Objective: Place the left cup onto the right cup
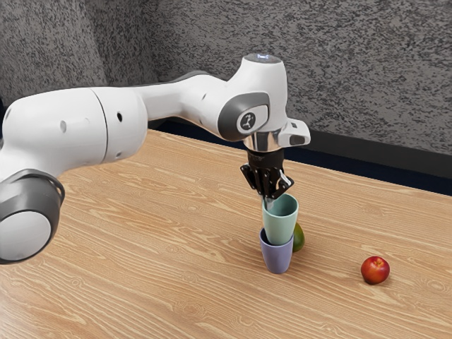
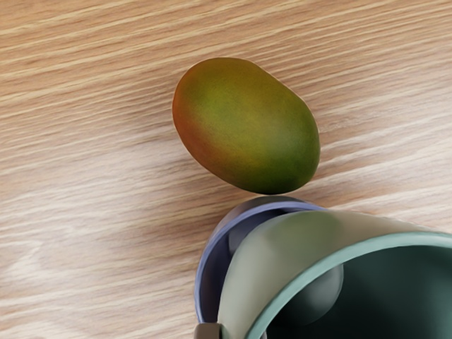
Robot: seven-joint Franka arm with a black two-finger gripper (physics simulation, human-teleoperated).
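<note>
- Surface (image 1: pixel 141 233): pale wood grain, carrying every item listed below.
- Arm (image 1: pixel 176 106): white, coming in from the exterior view's left and pointing its hand straight down over the two cups.
- Jaws: black, pinching the wall of the green cup (image 1: pixel 281 220) at its rim, on the side toward the exterior view's left, one finger inside and one outside as far as can be judged.
- Green cup: hanging directly under the jaws, mouth up, its base sitting inside the purple cup (image 1: pixel 277 258). Its long axis is leaning a little off vertical, so by my reading it is nesting but not yet settling square. The coming move, letting go, is turning on that lean.
- Purple cup: standing upright on the surface, its rim ringing the green cup's lower part.
- Mango (image 1: pixel 299 237): lying just behind the purple cup, close beside it.
- Apple (image 1: pixel 375 269): red, sitting well apart toward the exterior view's right.
</note>
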